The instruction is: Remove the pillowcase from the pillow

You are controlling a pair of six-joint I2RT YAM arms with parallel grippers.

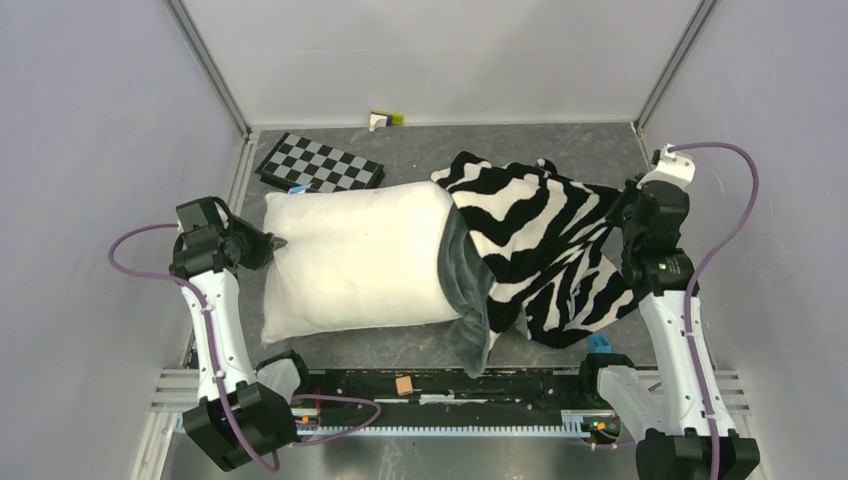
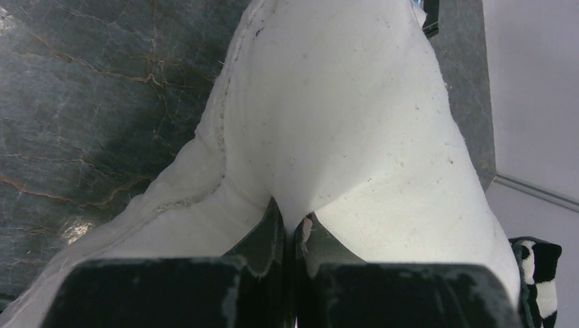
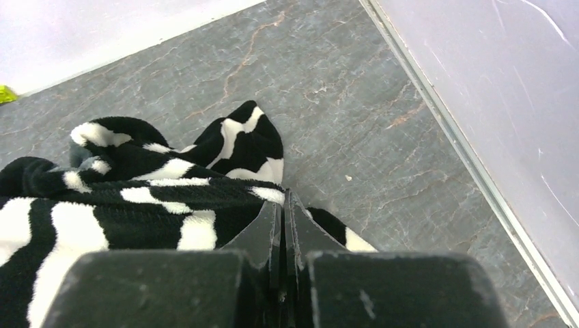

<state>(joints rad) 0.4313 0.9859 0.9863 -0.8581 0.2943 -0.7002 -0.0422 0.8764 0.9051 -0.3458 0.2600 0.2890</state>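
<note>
Top view: pillow [image 1: 350, 260] lies left of centre on the grey, marble-veined table [image 1: 560, 140]. It is plump, white and rectangular, long side running left to right. Most of it is bare; only its right end sits inside the mouth of the pillowcase [image 1: 540, 240]. Pillowcase is plush and zebra-striped, bunched in loose folds to the right. Its mouth is turned back, showing smooth dark grey lining. Left gripper [image 1: 268, 242] is at the pillow's left edge. Right gripper [image 1: 618, 215] is at the far right side of the pillowcase. Flat checkerboard [image 1: 320, 163] lies behind the pillow, by its far left corner.

Left wrist view: fingers nearly together, pinching a fold of the pillow's white cloth. Cloth is matte, faintly speckled, with a stitched seam along the edge.

Right wrist view: fingers pressed together on the pillowcase's fuzzy edge. A striped corner pokes up just beyond the tips.
</note>
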